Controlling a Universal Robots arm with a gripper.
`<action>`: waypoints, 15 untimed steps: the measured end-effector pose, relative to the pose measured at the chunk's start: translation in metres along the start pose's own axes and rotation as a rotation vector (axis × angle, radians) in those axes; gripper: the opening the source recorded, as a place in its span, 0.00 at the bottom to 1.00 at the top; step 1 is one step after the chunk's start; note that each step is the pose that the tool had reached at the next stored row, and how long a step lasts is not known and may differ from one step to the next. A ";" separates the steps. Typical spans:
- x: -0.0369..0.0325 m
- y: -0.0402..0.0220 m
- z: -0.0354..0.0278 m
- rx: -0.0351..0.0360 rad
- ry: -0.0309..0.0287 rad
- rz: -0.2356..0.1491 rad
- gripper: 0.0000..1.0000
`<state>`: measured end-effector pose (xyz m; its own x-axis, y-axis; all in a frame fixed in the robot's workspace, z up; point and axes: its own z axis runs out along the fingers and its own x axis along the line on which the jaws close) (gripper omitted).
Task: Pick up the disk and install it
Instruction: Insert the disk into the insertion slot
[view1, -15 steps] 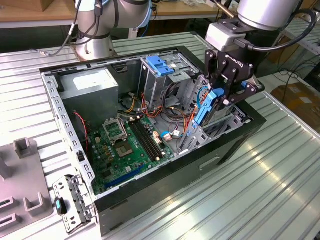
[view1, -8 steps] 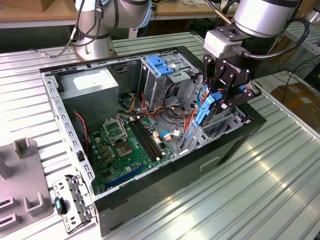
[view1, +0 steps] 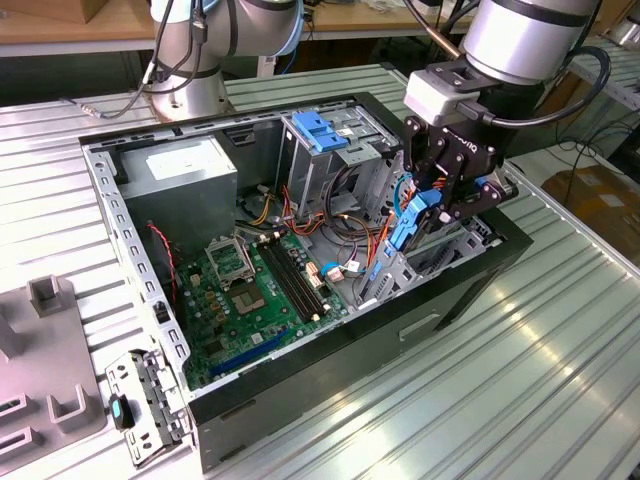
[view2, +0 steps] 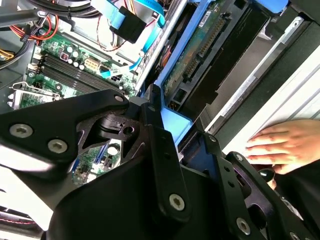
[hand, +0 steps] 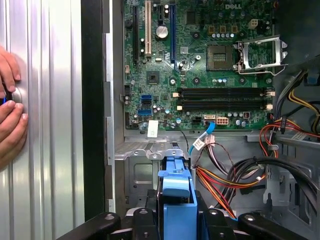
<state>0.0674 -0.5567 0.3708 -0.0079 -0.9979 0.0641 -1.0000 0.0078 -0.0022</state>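
My gripper (view1: 443, 200) hangs over the front end of the open computer case (view1: 330, 370), on the exterior view's right. It is shut on the disk (view1: 410, 228), which stands on edge with its blue side rail facing out. The disk's lower part sits down among the drive bay's metal walls. In the second wrist view the disk (view2: 200, 55) shows its green circuit board and blue rail, slanting away from the black fingers (view2: 155, 135). In the first wrist view the blue rail of the disk (hand: 177, 192) stands between the fingers (hand: 145, 220), above the bay floor.
A green motherboard (view1: 250, 300) lies in the case, with bundled cables (view1: 345, 230) beside the bay. A grey power-supply box (view1: 190, 175) and a metal cage with a blue latch (view1: 320, 130) sit at the back. A person's hand (hand: 10, 115) rests on the ribbed table beside the case.
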 end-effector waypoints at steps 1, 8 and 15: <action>0.0000 0.0000 0.0000 0.0000 0.0000 0.000 0.37; 0.0000 -0.0001 -0.0001 0.0003 0.0005 0.000 0.37; 0.0000 0.0000 0.0000 0.0000 0.0002 0.000 0.45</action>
<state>0.0675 -0.5567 0.3708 -0.0078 -0.9979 0.0643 -1.0000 0.0077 -0.0022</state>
